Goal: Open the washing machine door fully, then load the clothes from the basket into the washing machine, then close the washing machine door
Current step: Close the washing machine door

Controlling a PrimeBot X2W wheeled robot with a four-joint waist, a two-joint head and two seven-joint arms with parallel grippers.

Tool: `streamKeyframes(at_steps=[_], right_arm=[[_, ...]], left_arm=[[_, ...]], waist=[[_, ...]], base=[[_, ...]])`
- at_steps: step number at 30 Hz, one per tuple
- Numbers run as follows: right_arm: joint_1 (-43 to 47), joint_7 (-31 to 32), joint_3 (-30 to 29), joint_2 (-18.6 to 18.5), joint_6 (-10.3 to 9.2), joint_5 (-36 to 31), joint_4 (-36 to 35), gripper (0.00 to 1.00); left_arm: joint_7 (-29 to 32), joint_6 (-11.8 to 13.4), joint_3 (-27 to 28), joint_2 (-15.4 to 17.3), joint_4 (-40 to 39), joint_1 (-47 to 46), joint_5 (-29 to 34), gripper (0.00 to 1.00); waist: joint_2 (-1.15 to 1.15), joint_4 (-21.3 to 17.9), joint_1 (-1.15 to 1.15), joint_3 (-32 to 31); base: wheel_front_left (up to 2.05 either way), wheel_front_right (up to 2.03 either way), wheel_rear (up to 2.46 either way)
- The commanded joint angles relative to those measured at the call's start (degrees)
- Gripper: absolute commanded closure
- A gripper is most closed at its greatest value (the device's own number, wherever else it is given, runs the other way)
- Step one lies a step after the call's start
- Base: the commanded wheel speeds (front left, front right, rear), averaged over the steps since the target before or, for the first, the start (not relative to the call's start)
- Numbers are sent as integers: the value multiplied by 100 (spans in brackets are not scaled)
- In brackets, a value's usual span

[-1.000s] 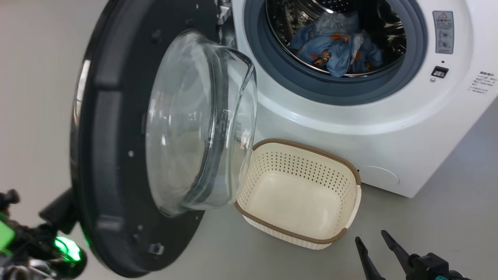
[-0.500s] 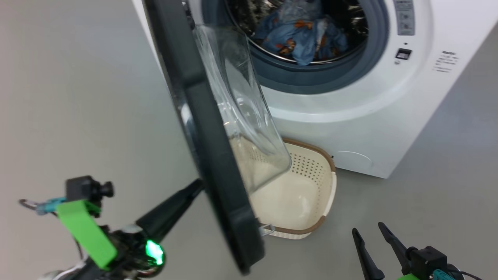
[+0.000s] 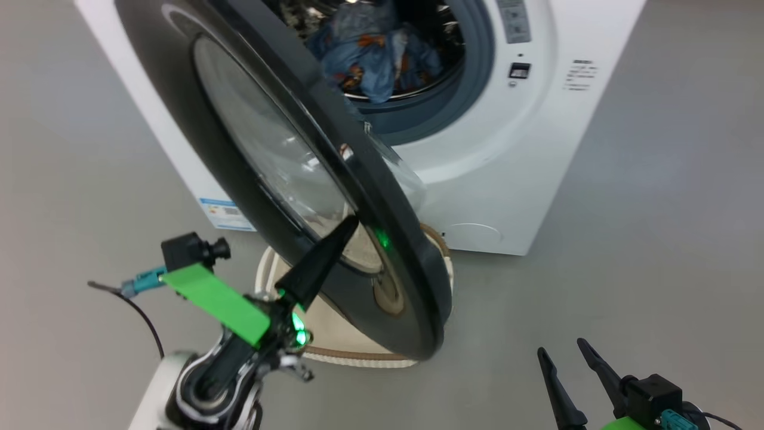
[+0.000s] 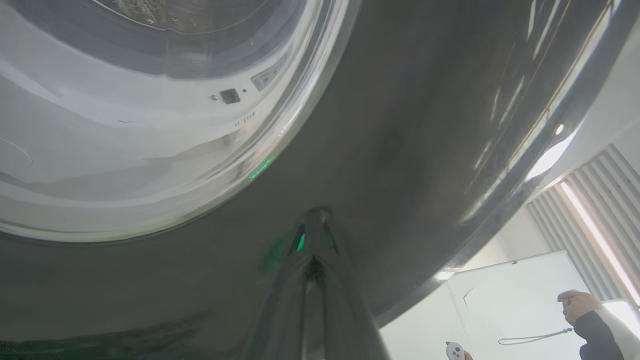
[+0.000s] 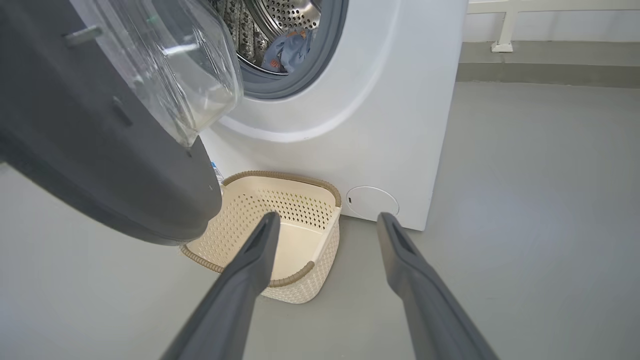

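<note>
1. Near right: the right tool [image 3: 561, 347] hangs above the grey floor [image 3: 627, 239]. Its 2 long dark fingers are spread wide and empty, well apart from the work.
2. Near left: the left tool [image 3: 349, 226] has its 2 fingers pressed together, pinching nothing. The tip touches the outer face of the large round washing machine door with glossy black ring and clear glass centre [image 3: 412, 280], low on the ring.
3. Under the door's near lower edge, the small cream-white perforated plastic basket with brown rim [image 3: 358, 355] sits on the floor, empty.
4. Far: the big white front-loading washing machine [image 3: 495, 179]. The light-blue printed clothes [image 3: 370, 54] lie inside its steel drum.

Finding: loading appears done and closing is in hand. The door stands partly swung, directly ahead of the left tool along its long axis, with the opening beyond, far and right. The left arm is nearer, so the push should run that way.
</note>
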Motion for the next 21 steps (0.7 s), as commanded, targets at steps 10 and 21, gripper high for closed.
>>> streamKeyframes(at_steps=[10, 21], right_arm=[[-231, -34, 338, -10, 9, 8, 44, 0], [-250, -34, 484, 54, 9, 50, 160, 0]], left_arm=[[-1216, -236, -655, 17, 1406, -1628, -87, 100], [-1980, -246, -1054, 17, 2501, -2367, -418, 100]], waist=[[0, -626, 0, -160], [0, -1206, 0, -310]], base=[[0, 0, 0], [0, 0, 0]])
